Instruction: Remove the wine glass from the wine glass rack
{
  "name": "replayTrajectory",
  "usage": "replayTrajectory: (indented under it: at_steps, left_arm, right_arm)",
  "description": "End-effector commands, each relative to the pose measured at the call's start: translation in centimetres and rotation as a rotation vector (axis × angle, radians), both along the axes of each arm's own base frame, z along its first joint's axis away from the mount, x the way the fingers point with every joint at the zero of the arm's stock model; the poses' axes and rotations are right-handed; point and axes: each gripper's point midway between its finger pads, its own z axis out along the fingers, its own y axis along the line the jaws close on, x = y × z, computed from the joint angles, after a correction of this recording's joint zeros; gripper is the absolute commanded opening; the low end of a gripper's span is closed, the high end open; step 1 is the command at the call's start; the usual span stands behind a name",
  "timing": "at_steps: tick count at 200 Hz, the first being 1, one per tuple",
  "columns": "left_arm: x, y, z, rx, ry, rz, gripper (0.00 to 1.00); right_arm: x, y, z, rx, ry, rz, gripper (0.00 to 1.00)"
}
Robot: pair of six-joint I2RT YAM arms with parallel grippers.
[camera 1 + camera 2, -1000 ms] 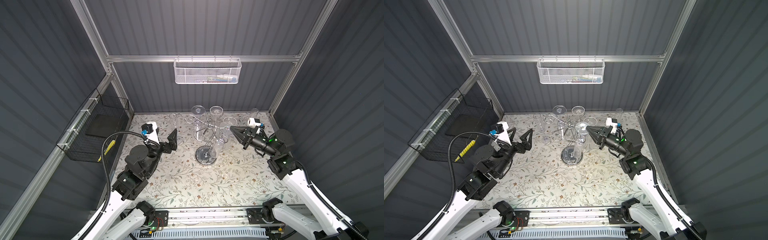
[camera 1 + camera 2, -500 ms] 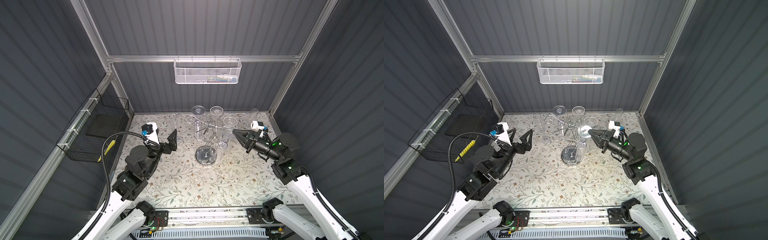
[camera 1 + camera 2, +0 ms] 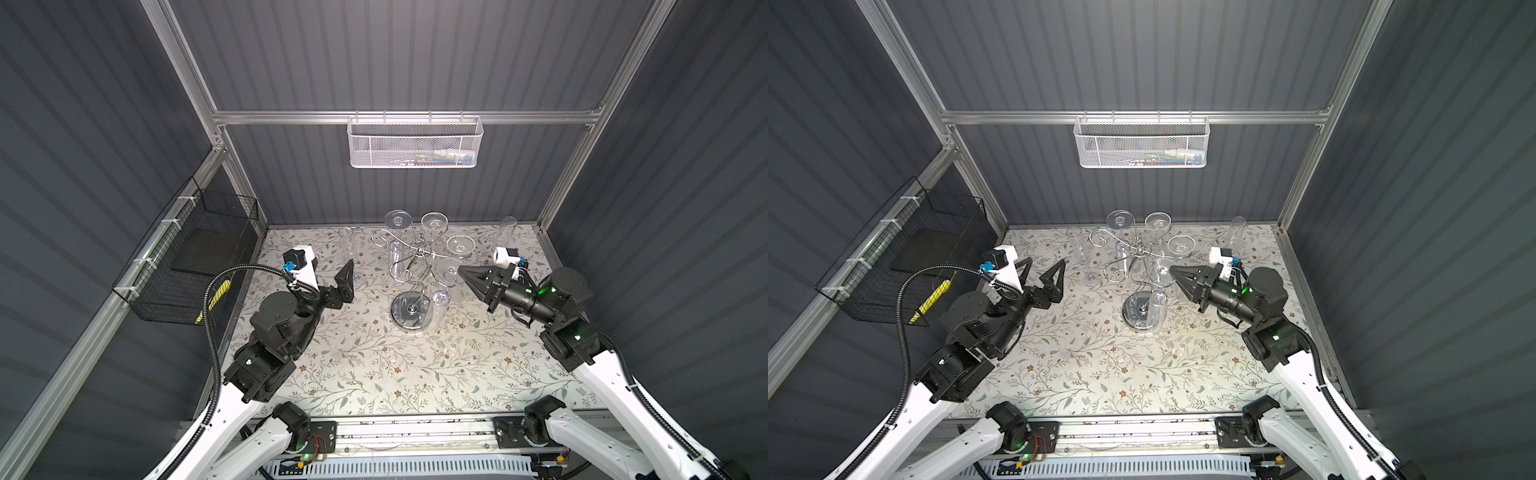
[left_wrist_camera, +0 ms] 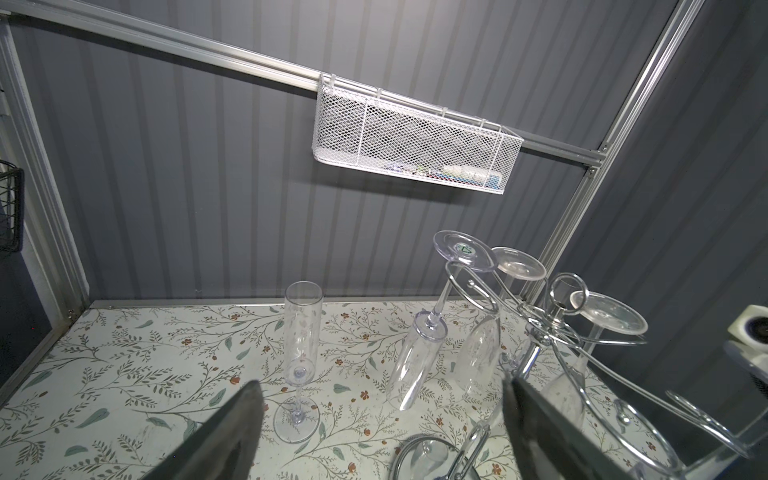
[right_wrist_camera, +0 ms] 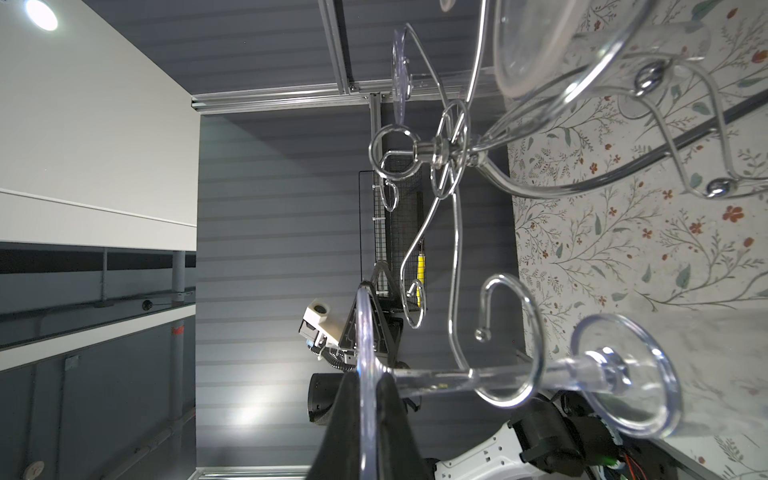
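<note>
Floral counter [image 3: 374, 365], mid-frame: right fingers [image 3: 462, 271] are clamped on the wine glass [image 5: 440, 380] foot. Its stem is not yet out of the wine glass rack [image 3: 420, 250] scroll. Left fingers [image 3: 1059, 270] gape wide, empty.

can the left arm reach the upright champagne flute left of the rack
Probably yes: the left gripper has open, empty jaws, and the champagne flute stands just ahead with nothing between.

White-shelled left arm [image 3: 226, 409] and right arm [image 3: 615, 386], black joints, black wedge-shaped fingers [image 3: 345, 280], white wrist cameras [image 3: 301, 259], ribbed black cable [image 3: 901, 328], green lights [image 3: 542, 291]
</note>
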Motion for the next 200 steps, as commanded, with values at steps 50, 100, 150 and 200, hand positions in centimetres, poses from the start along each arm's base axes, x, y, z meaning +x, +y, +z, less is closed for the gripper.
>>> replayTrajectory:
  at_steps: [50, 100, 150, 200]
  left_arm:
    - [-0.7, 0.6, 0.2, 0.001, -0.007, 0.006, 0.92]
    - [-1.0, 1.1, 0.3, 0.014, -0.016, 0.022, 0.92]
    - [-1.2, 1.5, 0.3, 0.029, -0.017, 0.033, 0.92]
    - [-1.4, 1.9, 0.3, 0.034, -0.019, 0.048, 0.93]
  right_arm:
    - [1.7, 1.2, 2.5, 0.04, -0.042, -0.003, 0.0]
    - [3.5, 0.8, 2.3, 0.033, -0.034, -0.081, 0.0]
    - [4.9, -0.2, 1.2, 0.024, -0.021, -0.158, 0.0]
    - [5.0, -1.9, 0.4, 0.0, -0.009, -0.224, 0.0]
